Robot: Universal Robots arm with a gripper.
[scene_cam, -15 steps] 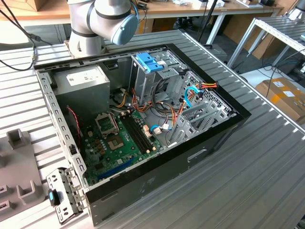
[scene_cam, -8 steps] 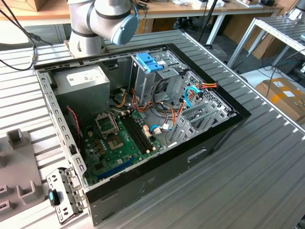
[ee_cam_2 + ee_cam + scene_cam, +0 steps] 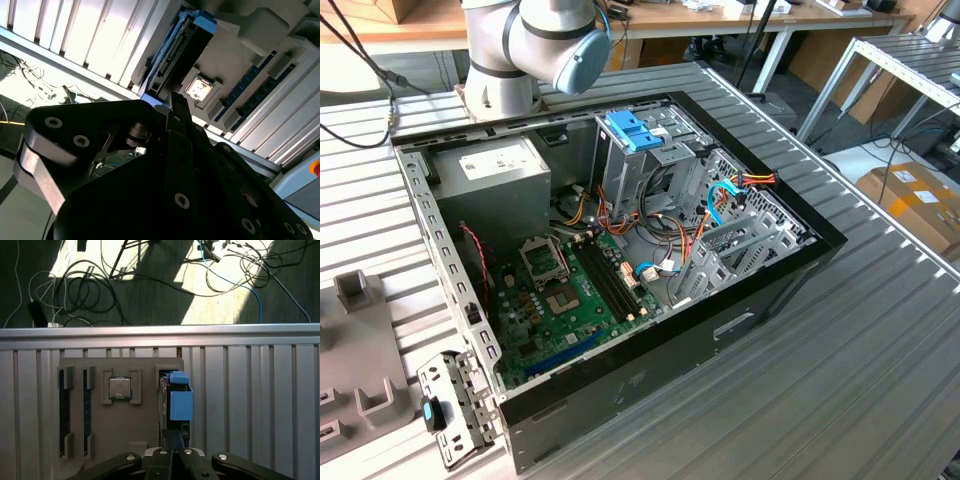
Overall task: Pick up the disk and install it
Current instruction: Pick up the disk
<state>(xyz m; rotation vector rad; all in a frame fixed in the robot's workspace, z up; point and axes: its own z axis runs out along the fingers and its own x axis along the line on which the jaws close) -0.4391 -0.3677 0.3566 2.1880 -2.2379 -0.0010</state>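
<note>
Disk (image 3: 180,402) stands on edge in a slot of the grey holder (image 3: 145,425) on the slatted counter (image 3: 250,405), edged by its blue carrier frame. The hand (image 3: 173,436) hangs close to the near end of it, and it is closed on nothing. The slot looks snug, so an off-line pull could wedge the frame against the slot wall or drag the holder along. A grip on the smooth plastic alone might slip. The processor (image 3: 120,388) sits near in the same holder, with the memory sticks (image 3: 62,410) beyond it, and a sideways drift could knock them. In the exterior view, loose cables (image 3: 670,235) crowd the open computer case (image 3: 620,400) and could snag the frame. The white sticker (image 3: 492,160) on the power-supply box (image 3: 485,195) carries print too small to read, and no other writing can be made out
</note>
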